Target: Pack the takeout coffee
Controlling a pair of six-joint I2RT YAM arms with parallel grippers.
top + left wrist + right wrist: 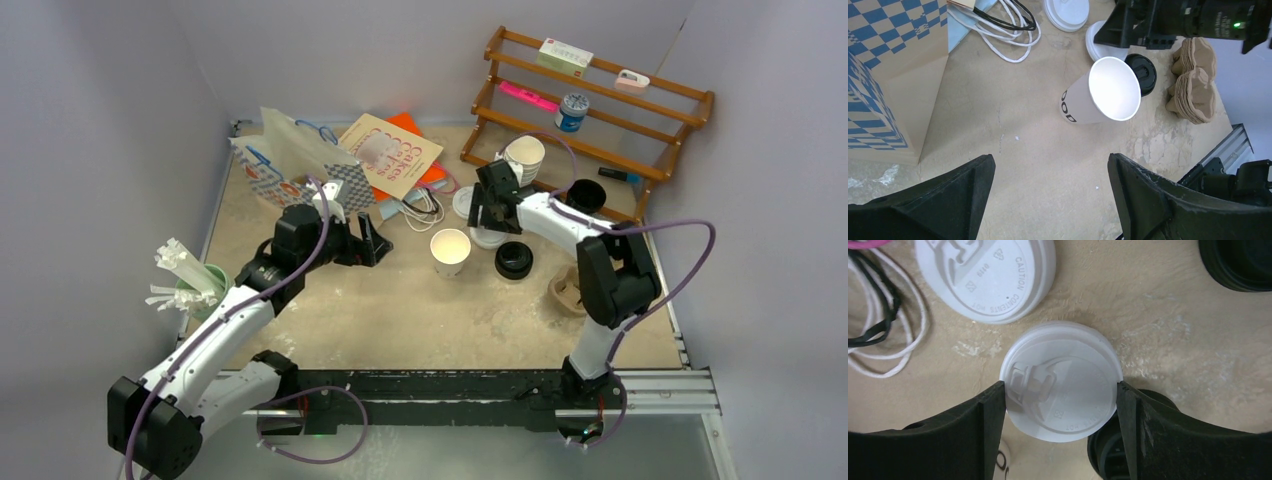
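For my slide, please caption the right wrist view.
Two black fingers flank a white round plastic lid, a second white plastic lid lying nearby.

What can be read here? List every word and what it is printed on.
"CAUTION CONTENTS HOT": embossed on the loose white lid.
"Cakes": on the book cover; the lines below are blurred.
Open paper cup: dark letters, partly hidden, unreadable.
Box on the shelf: label too small.

Cropped by the top-right corner: black round thing (pixel 1240 260). Mostly hidden behind the right gripper (pixel 1060 387): black lid (pixel 1105 460). Blurred patch on book cover (pixel 380 150).
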